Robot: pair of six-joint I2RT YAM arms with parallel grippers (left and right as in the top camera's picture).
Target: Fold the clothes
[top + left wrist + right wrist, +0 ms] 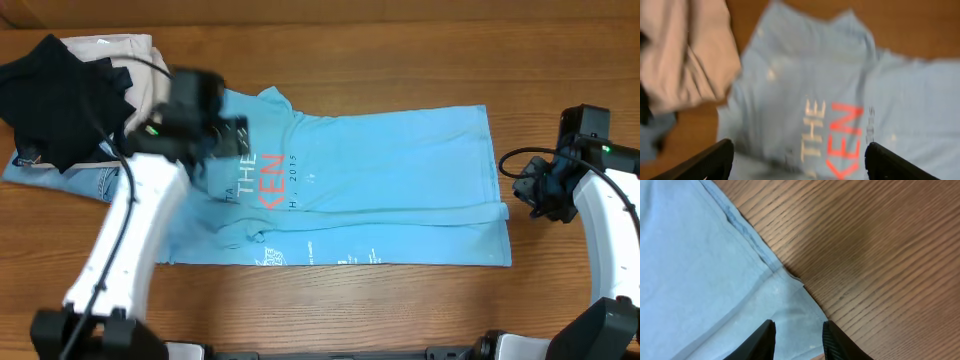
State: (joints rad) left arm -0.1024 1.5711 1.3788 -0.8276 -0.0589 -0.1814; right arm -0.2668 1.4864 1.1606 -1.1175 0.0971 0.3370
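T-shirt, sky-blue: lay flat and sideways across the middle of the table, collar end left, hem right, orange-red lettering face up. Showed a long crease along the near side with a band of small white print below it, so judged already turned in once lengthwise, though not with certainty. Found the left gripper hovering over the collar end just above the lettering, fingers wide apart and holding nothing; wrist view blurred. Found the right gripper at the hem edge, where two layers met in a small step, fingers a narrow gap apart with cloth visible between them and apparently nothing pinched. Noted a black garment, trousers and denim heaped at the far left, touching or just beside the shirt's collar end. Read the step as lining up grasps at both ends for the next fold. Called for lowering each gripper onto its edge, closing on all layers at once, then lifting both ends evenly. Needed care on the left to keep clear of the heap and not snag the trousers.
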